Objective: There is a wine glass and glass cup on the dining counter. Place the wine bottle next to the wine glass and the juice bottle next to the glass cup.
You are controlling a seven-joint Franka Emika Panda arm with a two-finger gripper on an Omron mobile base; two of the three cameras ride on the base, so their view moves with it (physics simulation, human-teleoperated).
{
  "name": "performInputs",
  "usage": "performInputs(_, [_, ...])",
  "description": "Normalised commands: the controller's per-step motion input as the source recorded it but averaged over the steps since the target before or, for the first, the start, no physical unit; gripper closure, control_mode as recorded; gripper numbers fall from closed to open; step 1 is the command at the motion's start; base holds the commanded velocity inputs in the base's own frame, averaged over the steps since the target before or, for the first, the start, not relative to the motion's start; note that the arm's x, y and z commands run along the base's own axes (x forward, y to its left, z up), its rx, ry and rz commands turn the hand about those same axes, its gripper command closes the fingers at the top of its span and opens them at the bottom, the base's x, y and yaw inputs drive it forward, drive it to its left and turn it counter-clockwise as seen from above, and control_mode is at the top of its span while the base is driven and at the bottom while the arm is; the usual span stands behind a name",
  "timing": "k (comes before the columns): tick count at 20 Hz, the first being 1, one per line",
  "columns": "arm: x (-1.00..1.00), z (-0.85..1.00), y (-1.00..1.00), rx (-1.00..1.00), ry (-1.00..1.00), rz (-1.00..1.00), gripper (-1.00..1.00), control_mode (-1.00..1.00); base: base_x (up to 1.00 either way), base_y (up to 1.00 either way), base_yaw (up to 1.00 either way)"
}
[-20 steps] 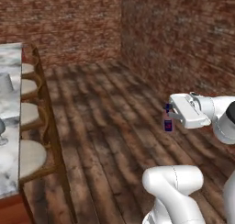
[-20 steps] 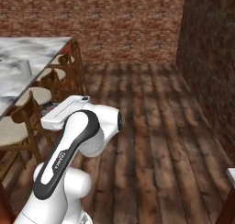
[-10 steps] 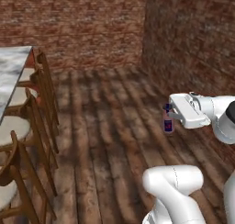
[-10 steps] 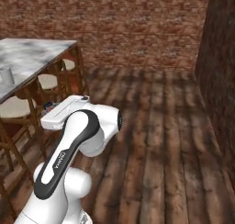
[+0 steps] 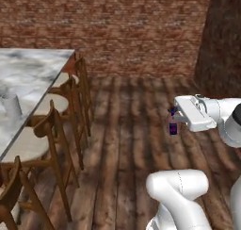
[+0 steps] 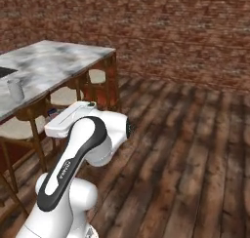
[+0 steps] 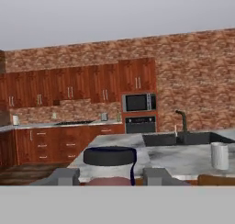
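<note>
My gripper (image 5: 176,119) is shut on the juice bottle (image 5: 173,126), a small pinkish bottle with a blue label, held upright out over the wood floor. In the hand view the bottle's dark cap (image 7: 110,155) sits between the two fingertips (image 7: 64,176). The glass cup (image 5: 11,104) stands on the dining counter (image 5: 33,69), far to the left of the gripper. The same glass cup (image 6: 15,89) and counter (image 6: 58,61) appear in the right base view, and the cup (image 7: 220,155) stands right of the bottle in the hand view. The wine glass and wine bottle are out of view.
Wooden chairs (image 5: 54,130) line the counter's near side, between me and the marble top. A black sink (image 7: 183,138) and faucet (image 7: 182,120) sit in the counter. Brick walls (image 5: 132,31) close the room; kitchen cabinets and a wall oven (image 7: 137,109) stand beyond.
Both base views have swung, so the base has moved: the counter and chairs now show from another angle. The arm keeps its pose and the gripper still holds the juice bottle.
</note>
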Motion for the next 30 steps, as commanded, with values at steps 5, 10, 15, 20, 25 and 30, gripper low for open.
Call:
performInputs(5, [0.0, 0.0, 0.0, 0.0, 0.0, 0.0, 1.0, 1.0, 0.97, -0.15, 0.56])
performInputs(10, [0.0, 0.0, 0.0, 0.0, 0.0, 0.0, 1.0, 1.0, 0.86, -0.08, 0.68])
performInputs(15, [0.0, 0.0, 0.0, 0.0, 0.0, 0.0, 1.0, 1.0, 0.75, -0.19, 0.66])
performInputs(20, [0.0, 0.0, 0.0, 0.0, 0.0, 0.0, 1.0, 1.0, 0.75, -0.38, 0.62])
performInputs(25, [0.0, 0.0, 0.0, 0.0, 0.0, 0.0, 1.0, 1.0, 0.65, -0.46, 0.6])
performInputs(30, [0.0, 0.0, 0.0, 0.0, 0.0, 0.0, 1.0, 1.0, 0.47, -0.47, 0.5])
